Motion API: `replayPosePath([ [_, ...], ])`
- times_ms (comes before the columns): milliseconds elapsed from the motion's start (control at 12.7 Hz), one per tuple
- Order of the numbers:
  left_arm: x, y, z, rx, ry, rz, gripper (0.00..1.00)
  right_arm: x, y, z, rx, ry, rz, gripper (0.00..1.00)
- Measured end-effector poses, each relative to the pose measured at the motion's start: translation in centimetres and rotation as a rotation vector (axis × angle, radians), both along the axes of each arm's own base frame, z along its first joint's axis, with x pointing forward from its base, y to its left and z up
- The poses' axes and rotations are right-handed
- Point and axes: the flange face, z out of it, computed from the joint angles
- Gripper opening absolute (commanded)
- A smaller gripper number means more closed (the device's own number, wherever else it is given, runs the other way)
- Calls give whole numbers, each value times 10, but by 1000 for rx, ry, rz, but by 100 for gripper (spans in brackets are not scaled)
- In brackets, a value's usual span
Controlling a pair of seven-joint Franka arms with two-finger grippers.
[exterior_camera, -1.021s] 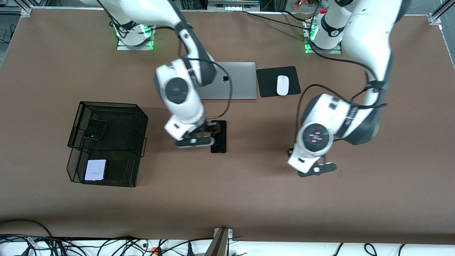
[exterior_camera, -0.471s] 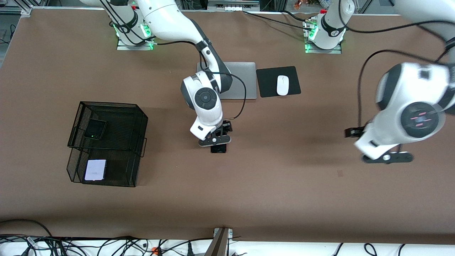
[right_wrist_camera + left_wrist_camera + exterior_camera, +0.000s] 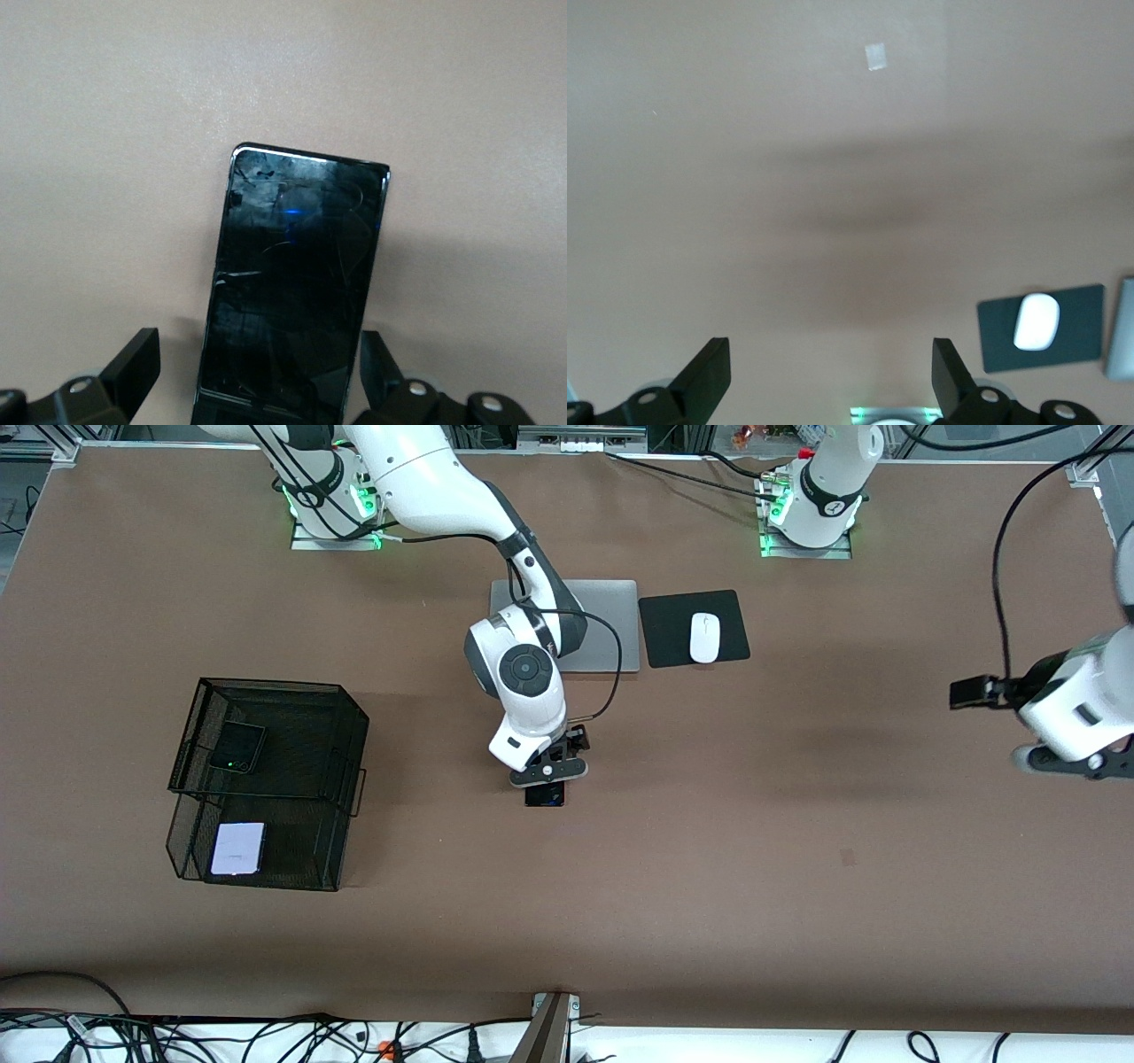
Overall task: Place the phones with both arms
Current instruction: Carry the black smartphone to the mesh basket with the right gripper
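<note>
The slim black phone (image 3: 544, 795) lies flat on the brown table in the middle, nearer the front camera than the laptop. My right gripper (image 3: 547, 771) is down over it, open. In the right wrist view the phone (image 3: 292, 283) lies between the two fingers of the right gripper (image 3: 257, 354). The small black phone (image 3: 237, 747) lies in the upper mesh tray (image 3: 266, 687). The lavender-white phone (image 3: 237, 849) lies in the lower tray. My left gripper (image 3: 1076, 761) is open and empty (image 3: 830, 354), up over bare table at the left arm's end.
A silver laptop (image 3: 611, 629) lies closed near the arm bases, partly covered by the right arm. A white mouse (image 3: 704, 638) sits on a black pad (image 3: 664, 629) beside it; both show in the left wrist view (image 3: 1036, 320). Cables run along the table's front edge.
The right gripper has moved from beside the slim black phone to over it. The left arm has swung away from the table's middle to the left arm's end.
</note>
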Motion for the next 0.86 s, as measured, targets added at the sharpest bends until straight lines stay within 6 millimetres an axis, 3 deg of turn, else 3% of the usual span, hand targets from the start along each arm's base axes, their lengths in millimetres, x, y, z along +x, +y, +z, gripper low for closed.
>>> replayPosePath([
  [393,-27,8,39,-49,-8,27,100,-1,-2,-6,-7,7,-3,100],
  [864,-59,17,55,-51,-5,-17,100,-6,-4,-23,-12,9,-1,100],
])
